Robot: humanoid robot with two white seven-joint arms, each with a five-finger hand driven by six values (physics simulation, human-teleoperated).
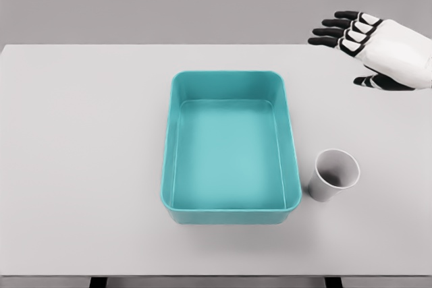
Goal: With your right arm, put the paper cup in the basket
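Note:
A white paper cup [333, 175] stands upright on the table, just right of the teal basket [290, 146], near its front right corner. The basket is a rectangular tub in the middle of the table with nothing inside it. My right hand [347, 48] hovers at the far right, well behind the cup and above the table's back edge. Its black-tipped fingers are spread and point left, the thumb below them, holding nothing. The left arm does not show.
The light grey table [81, 166] spans the whole view, its back edge near the top and its front edge at the bottom. Bare surface lies left of the basket and around the cup.

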